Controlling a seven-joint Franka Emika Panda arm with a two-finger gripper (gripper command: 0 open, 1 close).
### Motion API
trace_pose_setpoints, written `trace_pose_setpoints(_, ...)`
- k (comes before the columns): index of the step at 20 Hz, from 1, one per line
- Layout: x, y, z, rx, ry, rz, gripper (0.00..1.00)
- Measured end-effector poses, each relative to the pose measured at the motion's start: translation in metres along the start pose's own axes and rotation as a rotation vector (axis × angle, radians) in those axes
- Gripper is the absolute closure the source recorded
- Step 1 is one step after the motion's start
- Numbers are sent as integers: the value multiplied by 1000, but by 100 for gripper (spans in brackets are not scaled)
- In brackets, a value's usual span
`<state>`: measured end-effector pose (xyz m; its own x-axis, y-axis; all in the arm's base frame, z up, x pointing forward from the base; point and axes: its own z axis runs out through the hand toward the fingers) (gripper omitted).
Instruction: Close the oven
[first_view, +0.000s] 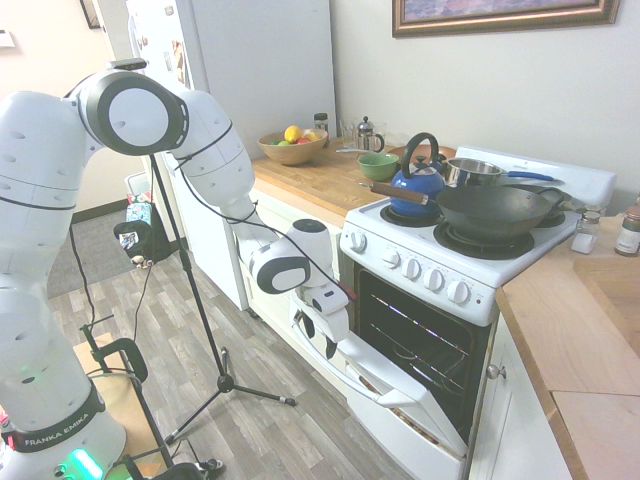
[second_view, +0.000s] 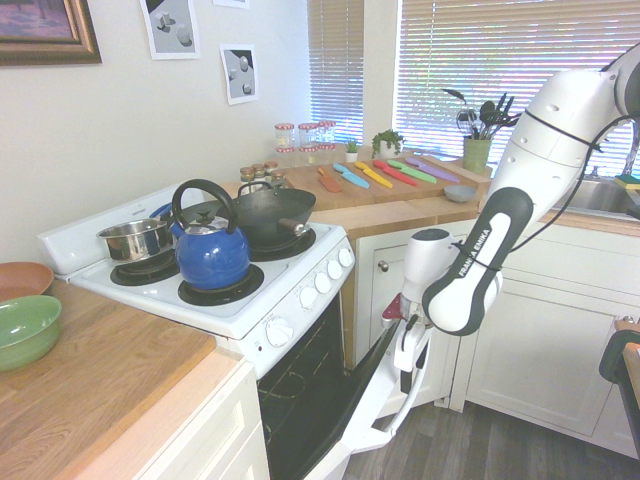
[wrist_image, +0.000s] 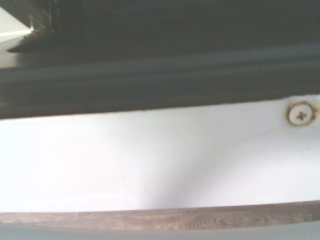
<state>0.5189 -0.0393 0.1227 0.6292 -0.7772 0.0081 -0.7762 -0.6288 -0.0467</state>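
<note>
With my gripper (first_view: 320, 338), its fingers parted, at the half-lowered door (first_view: 402, 388) of the oven (first_view: 378, 267) between the left and right counters, I should push steadily up and inward along the hinge's arc, without snagging the handle (first_view: 350, 381).

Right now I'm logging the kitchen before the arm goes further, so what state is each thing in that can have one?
oven door: partly open
oven: dark inside, racks in place
gripper: at the open door
kettle: upright on a burner
wok: uncovered, on a burner
green bowl: upright
fruit bowl: filled
blinds: lowered
</note>
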Motion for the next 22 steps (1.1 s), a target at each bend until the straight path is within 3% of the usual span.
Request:
trace_pose_setpoints(7, 7, -21, 21, 2, 2, -38, 0)
trace_pose_setpoints(17, 26, -95, -23, 80, 46, -87, 0)
trace_pose_setpoints(22, 30, -128, -13, 112, 53, -95, 0)
